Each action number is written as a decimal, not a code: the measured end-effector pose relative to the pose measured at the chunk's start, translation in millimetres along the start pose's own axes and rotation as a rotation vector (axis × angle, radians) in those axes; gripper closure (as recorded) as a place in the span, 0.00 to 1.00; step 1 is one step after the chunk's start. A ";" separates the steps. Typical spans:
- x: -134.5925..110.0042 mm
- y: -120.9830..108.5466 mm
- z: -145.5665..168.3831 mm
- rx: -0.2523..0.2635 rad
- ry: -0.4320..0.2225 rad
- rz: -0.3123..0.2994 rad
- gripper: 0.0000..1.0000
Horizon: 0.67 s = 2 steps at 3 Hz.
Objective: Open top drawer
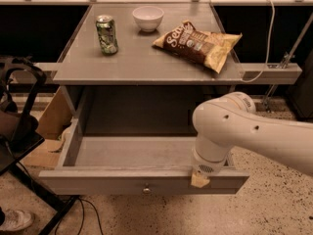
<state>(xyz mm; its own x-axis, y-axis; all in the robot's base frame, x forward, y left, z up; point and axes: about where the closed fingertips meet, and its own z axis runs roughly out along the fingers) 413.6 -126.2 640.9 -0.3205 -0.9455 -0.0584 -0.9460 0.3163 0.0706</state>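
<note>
Presently, end effector (199, 179) at top drawer (98, 185) front edge.

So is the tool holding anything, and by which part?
Yes, the top drawer. The tool sits at the top drawer's front rim, right of the knob, its fingers shut on that rim.

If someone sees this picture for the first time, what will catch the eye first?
The big white arm reaching in from the picture's right draws the eye first, its tool at the front edge of the top drawer, which stands wide open with a plain grey inside. Next come the green can, white bowl and chip bag on the table above.
</note>
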 end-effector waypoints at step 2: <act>5.7 17.6 1.2 -0.004 -0.001 0.015 1.00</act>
<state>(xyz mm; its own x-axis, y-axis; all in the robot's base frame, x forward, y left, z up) 395.1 -125.9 640.6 -0.3345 -0.9406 -0.0584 -0.9410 0.3300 0.0754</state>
